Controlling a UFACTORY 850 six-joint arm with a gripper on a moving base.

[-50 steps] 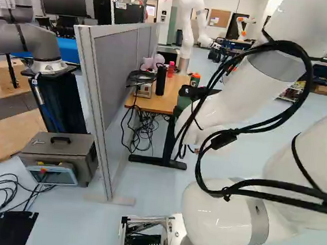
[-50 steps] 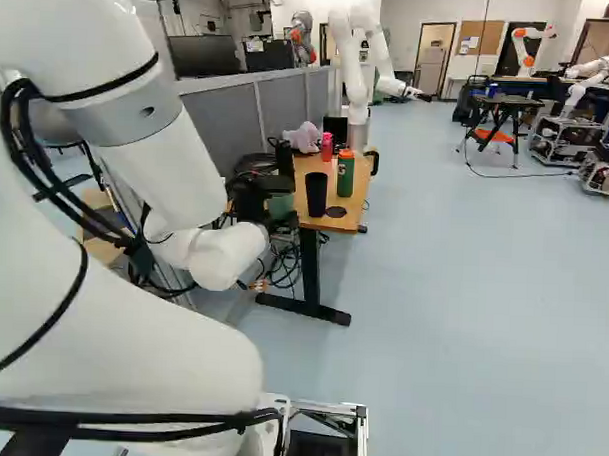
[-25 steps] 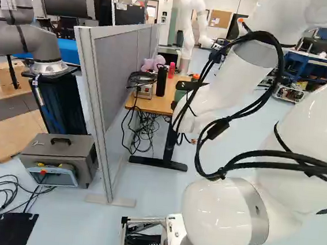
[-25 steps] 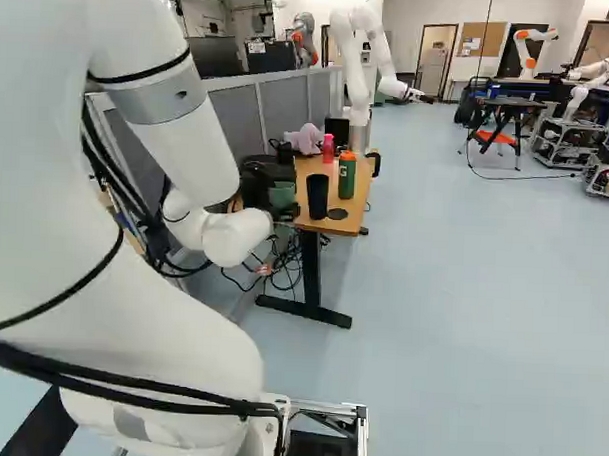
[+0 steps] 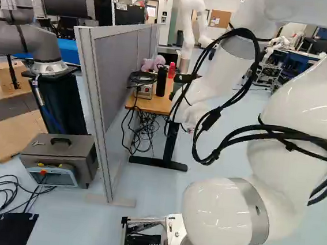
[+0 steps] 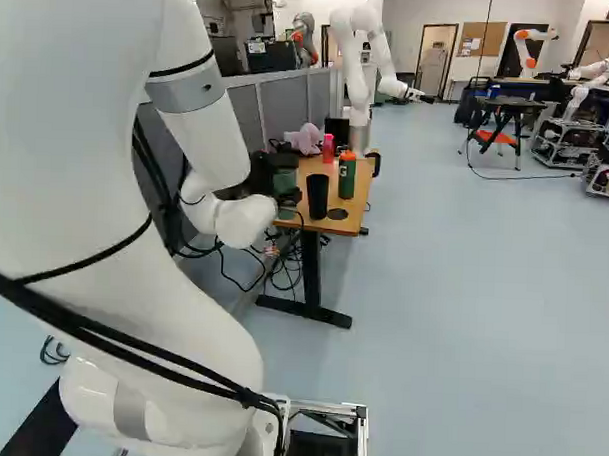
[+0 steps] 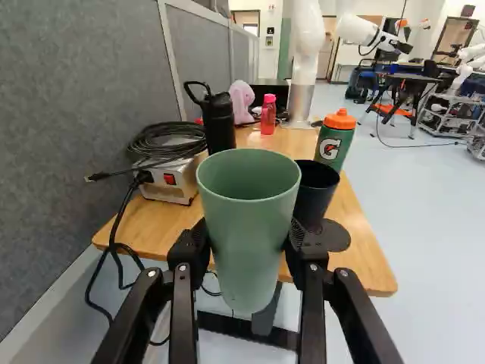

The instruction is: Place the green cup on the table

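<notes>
The gripper is grasping the green cup, which is partly hiding the black tumbler and the wooden table beyond.

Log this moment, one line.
hand: shut on green cup | cup: upright, not on table | dark cup: on table | placing: not done

White arm was cut off by left base view's top edge, orange-capped bottle hidden there; in wrist view, green cup partly hid dark cup and worktop
</notes>
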